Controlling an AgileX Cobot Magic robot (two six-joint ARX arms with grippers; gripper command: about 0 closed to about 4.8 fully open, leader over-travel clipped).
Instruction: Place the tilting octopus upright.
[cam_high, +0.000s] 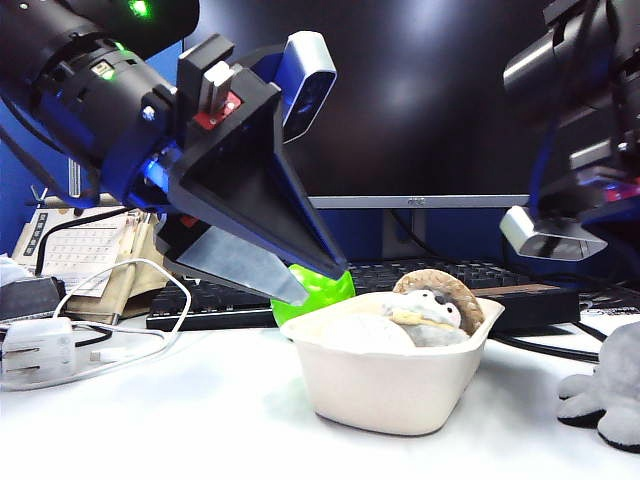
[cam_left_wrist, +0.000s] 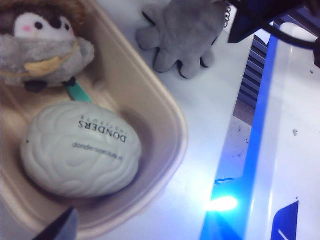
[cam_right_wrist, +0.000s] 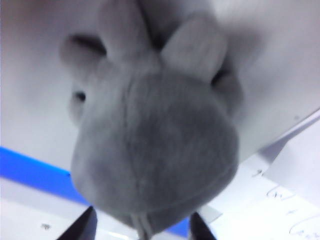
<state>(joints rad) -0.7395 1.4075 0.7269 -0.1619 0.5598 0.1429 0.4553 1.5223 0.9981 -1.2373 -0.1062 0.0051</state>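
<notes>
Octopus (cam_high: 608, 395): grey plush at the lower right edge of the exterior view, on the white table (cam_high: 200, 420), cut off by the frame. In the left wrist view (cam_left_wrist: 182, 30) its tentacles splay on the table beside the tub.
Right gripper (cam_right_wrist: 142, 227): over the octopus; two dark fingertips (cam_right_wrist: 80, 227) stand apart on either side of the round head, released, not pressing in as far as can be seen.
Left gripper (cam_high: 300, 285): large in the upper left and centre of the exterior view, tips just above the tub's left rim; fingers spread, holding nothing.
Tub (cam_high: 390, 390): cream, centre of the table.
Penguin (cam_high: 430, 308): brown-backed plush in the tub.
Brain (cam_left_wrist: 80, 150): pale printed foam brain in the tub, next to the penguin.
Green apple (cam_high: 318, 295): behind the tub, partly hidden by the left gripper.
Keyboard (cam_high: 210, 305): black, behind the tub.
</notes>
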